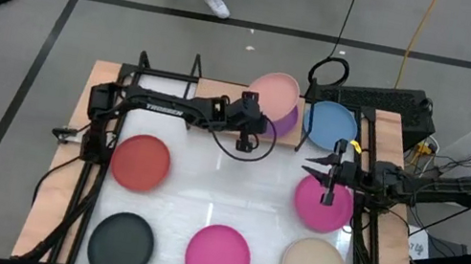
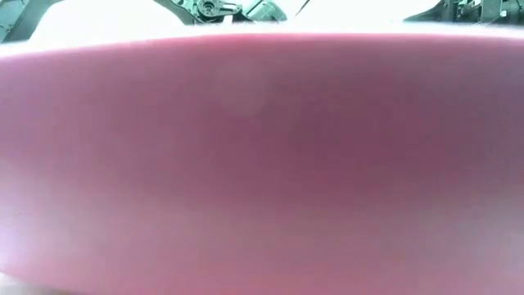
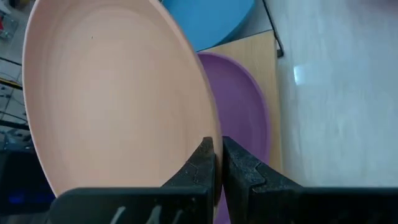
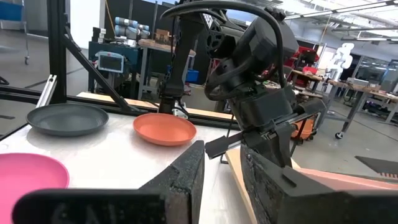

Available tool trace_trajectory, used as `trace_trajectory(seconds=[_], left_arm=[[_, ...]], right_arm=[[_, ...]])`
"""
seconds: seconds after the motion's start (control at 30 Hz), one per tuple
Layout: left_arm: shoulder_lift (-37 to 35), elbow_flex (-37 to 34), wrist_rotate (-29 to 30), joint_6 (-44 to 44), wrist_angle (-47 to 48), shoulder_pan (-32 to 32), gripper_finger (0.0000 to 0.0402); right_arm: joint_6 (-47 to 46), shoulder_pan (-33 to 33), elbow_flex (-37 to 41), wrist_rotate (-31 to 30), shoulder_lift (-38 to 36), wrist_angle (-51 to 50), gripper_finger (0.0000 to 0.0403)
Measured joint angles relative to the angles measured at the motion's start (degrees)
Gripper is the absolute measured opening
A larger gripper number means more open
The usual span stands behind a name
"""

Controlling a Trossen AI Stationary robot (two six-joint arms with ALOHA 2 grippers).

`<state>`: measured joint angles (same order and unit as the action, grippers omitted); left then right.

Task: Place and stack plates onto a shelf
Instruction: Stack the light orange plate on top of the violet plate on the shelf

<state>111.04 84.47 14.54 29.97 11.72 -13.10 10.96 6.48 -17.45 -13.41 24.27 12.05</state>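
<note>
The pink plate (image 3: 112, 93) sits tilted in our left claw (image 3: 217, 163), pinched by the rim so we can lower it onto the purple plate (image 3: 242, 112) on the shelf (image 3: 249, 46); our right claw (image 1: 333, 174) waits part-open over the counter's right edge.

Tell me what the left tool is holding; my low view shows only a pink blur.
Observer: The left tool is shut on the rim of the light pink plate.
Operator: Is that plate at the shelf?
Observer: Yes, it is tilted above the purple plate, which lies on the shelf.
Operator: And the right tool?
Observer: The right tool hangs open and empty above a magenta plate on the table.
</note>
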Motion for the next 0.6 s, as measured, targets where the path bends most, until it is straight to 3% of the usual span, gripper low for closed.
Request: trace_trajectory(seconds=[0.6], left_arm=[[0.0, 0.0, -0.1, -0.3, 0.0, -0.1, 0.0029]], right_arm=[[-0.4, 0.0, 0.0, 0.0, 0.0, 0.0, 0.0086]])
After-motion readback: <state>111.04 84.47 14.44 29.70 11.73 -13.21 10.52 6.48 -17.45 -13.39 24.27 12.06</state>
